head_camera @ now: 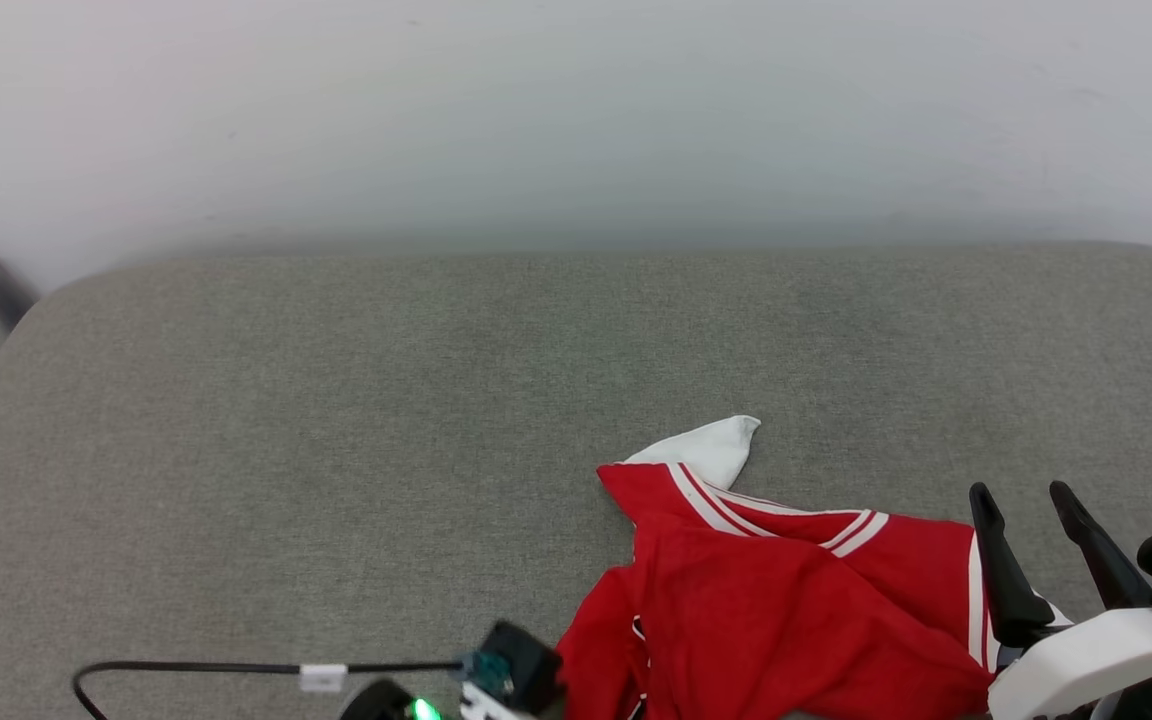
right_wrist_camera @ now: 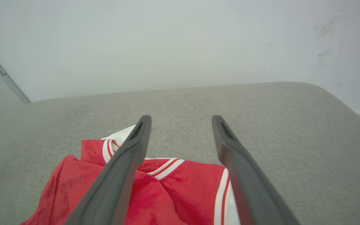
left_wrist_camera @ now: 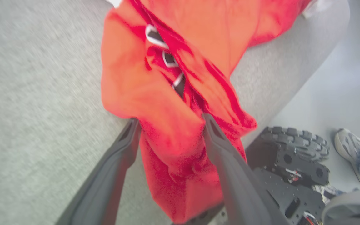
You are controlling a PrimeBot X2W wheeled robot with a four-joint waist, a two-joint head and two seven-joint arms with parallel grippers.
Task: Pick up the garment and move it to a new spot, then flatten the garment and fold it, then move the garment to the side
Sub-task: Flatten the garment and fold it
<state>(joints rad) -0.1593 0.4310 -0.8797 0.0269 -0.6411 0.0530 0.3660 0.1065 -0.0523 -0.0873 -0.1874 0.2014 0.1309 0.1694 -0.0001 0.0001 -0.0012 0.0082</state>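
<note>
The grey cushion (head_camera: pixel 336 420) carries the red shirt (head_camera: pixel 786 600), crumpled at its near edge. The left gripper (left_wrist_camera: pixel 170 122) is wide open around a fold; I think it should close deep before lifting. The right gripper (head_camera: pixel 1021 495), open and empty, hangs at the shirt's right end.

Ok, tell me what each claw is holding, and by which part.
Nothing clamped. The left claw is open astride a bunched red fold of the jersey; the right claw is open above it.
</note>
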